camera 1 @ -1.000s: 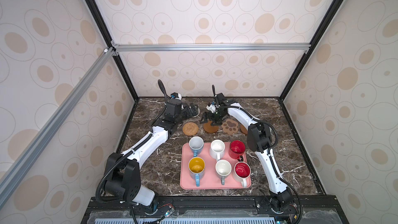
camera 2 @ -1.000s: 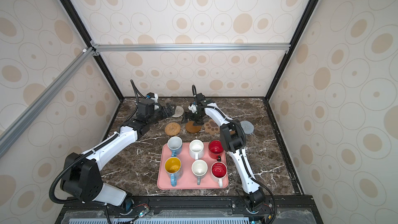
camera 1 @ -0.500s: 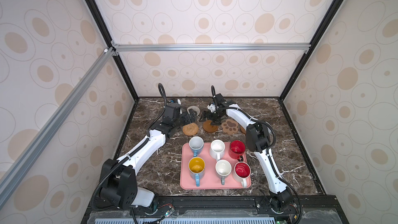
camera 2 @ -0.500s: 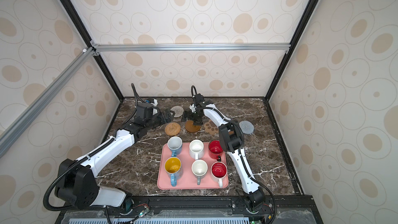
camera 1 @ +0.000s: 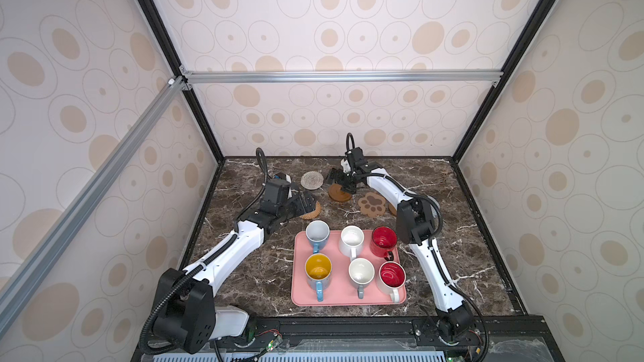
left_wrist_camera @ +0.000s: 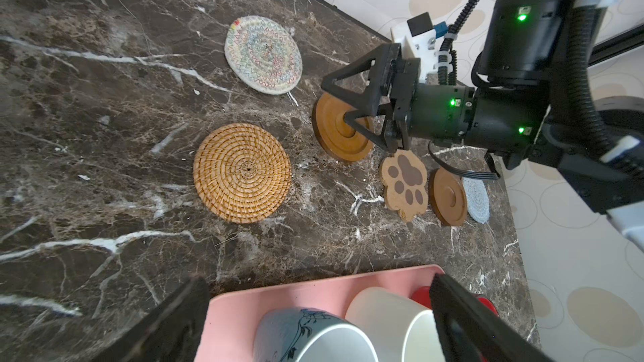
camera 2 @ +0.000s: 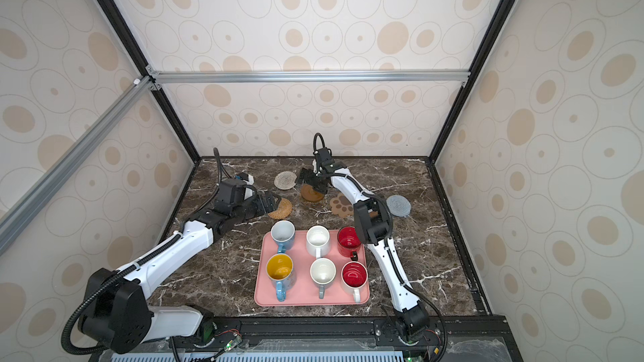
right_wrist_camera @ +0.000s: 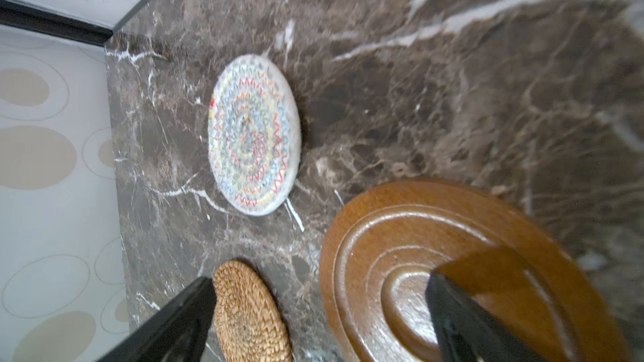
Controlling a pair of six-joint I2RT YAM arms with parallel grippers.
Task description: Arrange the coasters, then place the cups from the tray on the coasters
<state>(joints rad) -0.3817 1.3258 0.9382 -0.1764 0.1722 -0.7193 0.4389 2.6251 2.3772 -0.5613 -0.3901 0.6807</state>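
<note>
Six coasters lie at the back: grey-white woven [camera 1: 312,180], tan rattan [left_wrist_camera: 242,172], brown disc [camera 1: 339,193], paw-shaped [camera 1: 373,204], a second brown disc [left_wrist_camera: 447,196], pale blue-grey [camera 2: 398,205]. The pink tray [camera 1: 348,297] holds six cups: blue [camera 1: 317,233], blue with yellow inside [camera 1: 317,269], two white [camera 1: 352,240] [camera 1: 361,273], red [camera 1: 383,240], white with red inside [camera 1: 392,276]. My left gripper [camera 1: 306,202] hangs open and empty over the rattan coaster's near edge. My right gripper [camera 1: 339,182] is open just above the first brown disc [right_wrist_camera: 453,273], one finger over its centre.
Dark marble tabletop inside patterned walls with black corner posts. The right arm's elbow [camera 1: 416,217] stands beside the tray's far right corner and hides the second brown disc in a top view. Bare marble lies left of the tray.
My left gripper has pulled back from the woven coaster at the rear toward the tray, and now hangs by the rattan coaster. The right gripper has moved toward the rear.
</note>
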